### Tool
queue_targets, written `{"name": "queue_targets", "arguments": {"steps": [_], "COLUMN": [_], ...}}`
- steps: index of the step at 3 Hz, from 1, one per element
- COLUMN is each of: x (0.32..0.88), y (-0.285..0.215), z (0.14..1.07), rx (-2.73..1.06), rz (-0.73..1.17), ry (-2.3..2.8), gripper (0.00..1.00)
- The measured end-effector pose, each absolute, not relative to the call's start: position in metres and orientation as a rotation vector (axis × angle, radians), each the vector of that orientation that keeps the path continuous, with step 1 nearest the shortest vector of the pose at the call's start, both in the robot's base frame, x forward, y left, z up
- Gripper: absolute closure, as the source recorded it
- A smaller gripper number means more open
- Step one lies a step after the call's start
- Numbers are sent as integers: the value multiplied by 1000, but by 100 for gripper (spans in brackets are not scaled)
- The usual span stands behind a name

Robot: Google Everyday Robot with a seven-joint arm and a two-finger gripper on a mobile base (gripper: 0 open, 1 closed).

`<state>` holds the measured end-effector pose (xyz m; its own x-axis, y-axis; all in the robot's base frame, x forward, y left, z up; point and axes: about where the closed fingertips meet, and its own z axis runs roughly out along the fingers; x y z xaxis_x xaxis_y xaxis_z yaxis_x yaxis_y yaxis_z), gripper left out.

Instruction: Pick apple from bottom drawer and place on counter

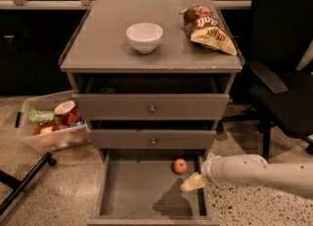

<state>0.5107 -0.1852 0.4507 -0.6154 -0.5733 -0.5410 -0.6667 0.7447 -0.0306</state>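
The apple (180, 166) is small and red-orange and lies on the floor of the bottom drawer (142, 195), near its back right corner. The drawer is pulled open and holds nothing else. My gripper (192, 183) hangs over the drawer's right side, just below and to the right of the apple, apart from it. My white arm comes in from the right. The counter (98, 44) is the grey cabinet top above.
A white bowl (144, 36) and a chip bag (208, 28) sit on the counter. Two partly open drawers (151, 107) with knobs are above the open drawer. A clear bin of food packets (51, 124) stands on the floor at left. A black office chair (283, 88) is at right.
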Motion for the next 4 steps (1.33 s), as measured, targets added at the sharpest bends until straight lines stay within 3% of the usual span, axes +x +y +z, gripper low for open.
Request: {"name": "queue_targets", "arguments": {"steps": [2,4], "x": [524,535], "y": [-228,-231], "z": [338,274], "rx": [-1039,-1157], "rz": [212,392], "ry": [2445,2332], "gripper": [0,0]}}
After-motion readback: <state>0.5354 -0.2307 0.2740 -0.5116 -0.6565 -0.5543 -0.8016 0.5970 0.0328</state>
